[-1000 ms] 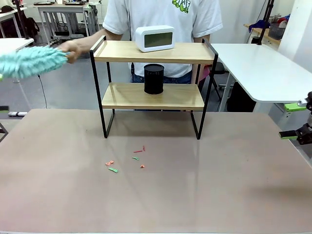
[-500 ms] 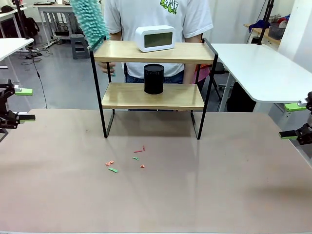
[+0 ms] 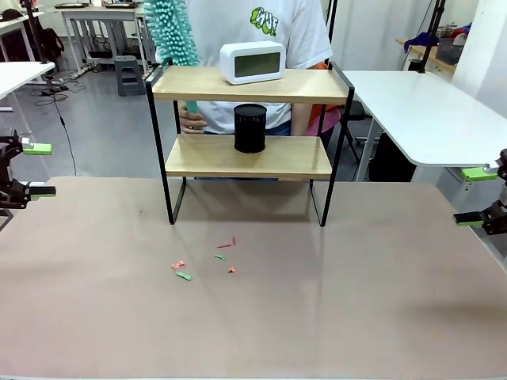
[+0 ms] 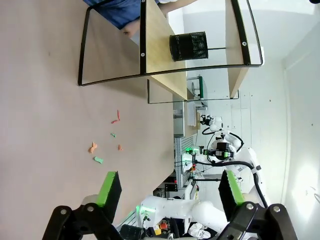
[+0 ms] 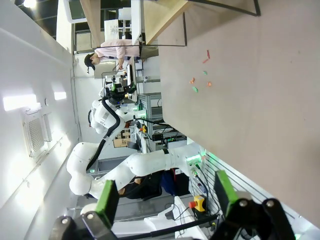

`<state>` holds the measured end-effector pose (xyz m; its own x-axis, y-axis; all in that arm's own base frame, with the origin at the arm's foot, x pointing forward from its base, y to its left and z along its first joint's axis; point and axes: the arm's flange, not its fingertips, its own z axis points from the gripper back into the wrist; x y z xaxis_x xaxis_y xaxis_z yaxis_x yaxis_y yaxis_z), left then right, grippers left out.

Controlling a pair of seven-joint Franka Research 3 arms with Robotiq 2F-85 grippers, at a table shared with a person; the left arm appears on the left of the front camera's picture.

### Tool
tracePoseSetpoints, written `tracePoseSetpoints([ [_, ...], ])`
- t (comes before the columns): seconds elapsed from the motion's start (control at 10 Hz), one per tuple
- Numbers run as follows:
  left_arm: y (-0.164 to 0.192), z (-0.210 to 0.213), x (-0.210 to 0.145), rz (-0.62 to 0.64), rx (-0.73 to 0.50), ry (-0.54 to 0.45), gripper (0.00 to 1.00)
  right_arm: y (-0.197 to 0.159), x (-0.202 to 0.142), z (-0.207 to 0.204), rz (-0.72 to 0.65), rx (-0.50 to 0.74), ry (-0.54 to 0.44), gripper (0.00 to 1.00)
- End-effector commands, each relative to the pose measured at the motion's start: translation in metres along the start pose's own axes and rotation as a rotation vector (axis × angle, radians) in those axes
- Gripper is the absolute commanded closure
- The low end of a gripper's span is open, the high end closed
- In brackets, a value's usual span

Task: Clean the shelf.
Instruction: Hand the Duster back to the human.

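Left gripper (image 3: 36, 169) wide open, empty, at far-left edge. Shelf (image 3: 247, 85) far-centre with clock (image 3: 252, 62) and cup (image 3: 250, 127) – duster (image 3: 171, 30) at its top-left, cleaning done. Right gripper (image 3: 478, 198) open, idle.

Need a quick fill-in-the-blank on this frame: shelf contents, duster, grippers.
1. The white clock stands on the shelf's ____ board.
2. The black mesh cup stands on the ____ board.
3. The person's hand holds a teal ____.
4. The left gripper and right gripper are both ____.

Missing: top; lower; duster; open
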<state>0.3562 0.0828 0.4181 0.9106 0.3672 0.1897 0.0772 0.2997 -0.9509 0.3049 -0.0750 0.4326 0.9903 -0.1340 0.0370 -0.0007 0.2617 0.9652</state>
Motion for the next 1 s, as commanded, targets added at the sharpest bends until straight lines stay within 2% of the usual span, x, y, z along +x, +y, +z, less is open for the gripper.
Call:
tracePoseSetpoints([
  [0.0,-0.0016,0.0039,-0.0015,0.006,0.003,0.005,0.0,-0.0023,-0.0027,0.0016,0.02,-0.007,0.006,0.0],
  [0.9,-0.0016,0.0039,-0.0015,0.006,0.003,0.005,0.0,-0.0023,-0.0027,0.0016,0.02,-0.007,0.006,0.0],
])
